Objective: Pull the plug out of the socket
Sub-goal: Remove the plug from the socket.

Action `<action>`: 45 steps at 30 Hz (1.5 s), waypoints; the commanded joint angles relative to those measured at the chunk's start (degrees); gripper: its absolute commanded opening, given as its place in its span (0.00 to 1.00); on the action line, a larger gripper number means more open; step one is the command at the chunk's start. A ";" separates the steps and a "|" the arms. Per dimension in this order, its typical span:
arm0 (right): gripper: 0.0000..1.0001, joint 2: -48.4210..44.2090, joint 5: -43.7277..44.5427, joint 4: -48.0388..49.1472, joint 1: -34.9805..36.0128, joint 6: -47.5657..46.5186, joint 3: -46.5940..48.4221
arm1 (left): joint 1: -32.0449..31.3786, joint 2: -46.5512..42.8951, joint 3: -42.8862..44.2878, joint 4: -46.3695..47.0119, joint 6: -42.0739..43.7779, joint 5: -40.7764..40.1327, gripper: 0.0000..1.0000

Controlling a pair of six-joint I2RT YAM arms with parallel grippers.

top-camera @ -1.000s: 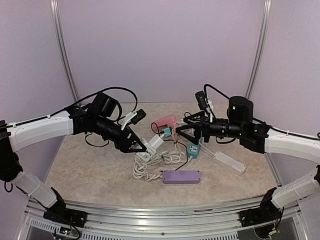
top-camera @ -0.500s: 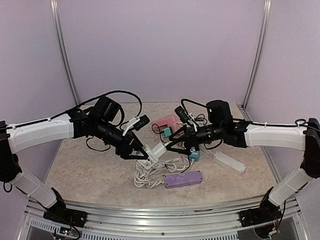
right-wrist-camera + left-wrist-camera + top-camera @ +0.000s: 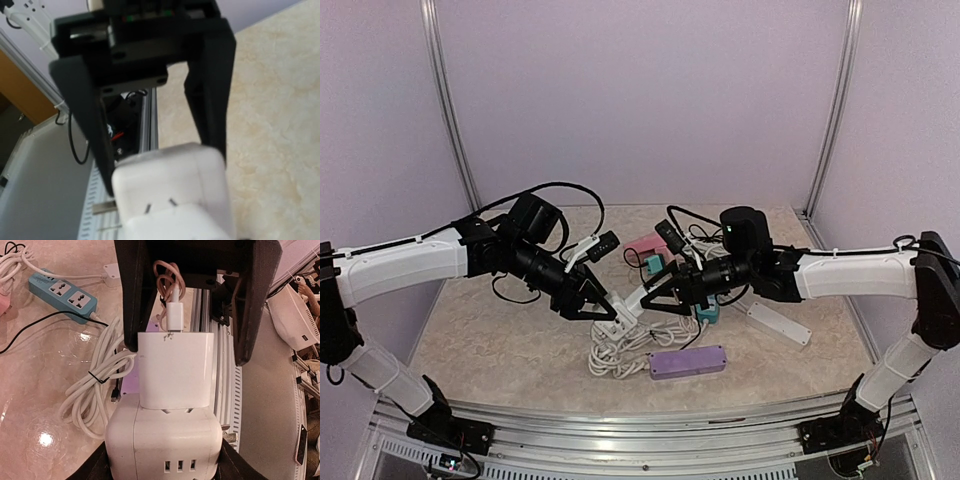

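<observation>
The right pincer (image 3: pixel 647 301) has swung in toward the left pincer (image 3: pixel 603 310). From the left wrist we see it unclenched, straddling the white plug (image 3: pixel 175 371) with a gap. The plug sits seated in the white socket (image 3: pixel 162 442), which the left pincer grasps.

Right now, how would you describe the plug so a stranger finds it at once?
Above the table, the left gripper and right gripper meet. Between them is the plug: a white square block seated in the white socket cube. Unlike the cube, it carries a thin looped cord.
</observation>
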 commanded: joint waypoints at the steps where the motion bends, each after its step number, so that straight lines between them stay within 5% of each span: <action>1: 0.59 1.23 -1.67 5.51 0.80 3.10 -0.66 | -0.23 -1.20 0.79 5.11 0.38 4.90 0.22; 5: 0.54 1.52 -1.76 4.79 1.03 2.89 -0.30 | -0.24 -1.20 0.85 4.99 0.38 4.41 0.22; 28: 0.59 2.61 -3.14 1.48 0.98 0.91 0.20 | -0.32 -1.98 0.52 5.92 -0.01 6.70 0.20; 45: 0.11 4.55 -7.36 9.33 0.46 5.17 -1.01 | -2.00 -2.14 0.62 6.04 -0.01 8.53 0.18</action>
